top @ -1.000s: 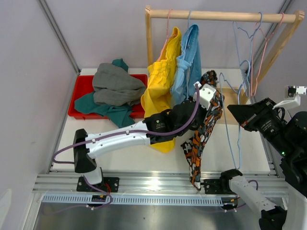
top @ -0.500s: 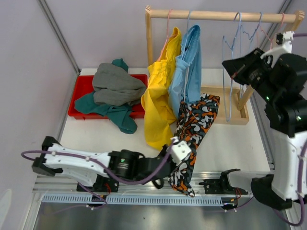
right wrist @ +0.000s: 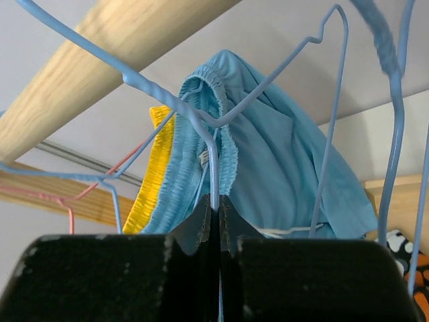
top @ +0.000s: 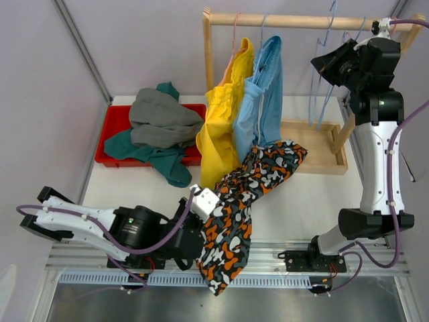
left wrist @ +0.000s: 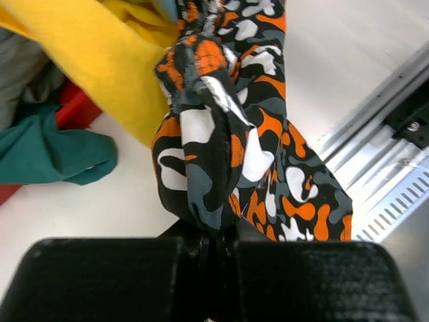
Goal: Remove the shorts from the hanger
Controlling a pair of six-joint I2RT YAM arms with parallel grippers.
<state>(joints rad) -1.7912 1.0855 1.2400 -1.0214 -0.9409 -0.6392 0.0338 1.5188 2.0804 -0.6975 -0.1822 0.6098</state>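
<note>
The camouflage shorts (top: 248,194) lie stretched over the table, off any hanger. My left gripper (top: 201,231) is shut on their lower part, seen bunched at my jaws in the left wrist view (left wrist: 214,154). The yellow shorts (top: 224,127) and the light blue shorts (top: 265,100) hang on hangers from the wooden rail (top: 295,21). My right gripper (top: 330,62) is raised by the rail and shut on a bare blue wire hanger (right wrist: 213,161). The grey shorts (top: 161,121) and the teal shorts (top: 157,157) lie in the red bin (top: 115,121).
Several bare wire hangers (top: 335,40) hang at the right end of the rail. The rack's wooden base (top: 315,144) stands behind the camouflage shorts. Aluminium rails (top: 268,258) run along the near table edge.
My left gripper has pulled the camouflage shorts down and toward the near edge, off the hanger. My right gripper has moved the bare blue hanger back to the rail.
</note>
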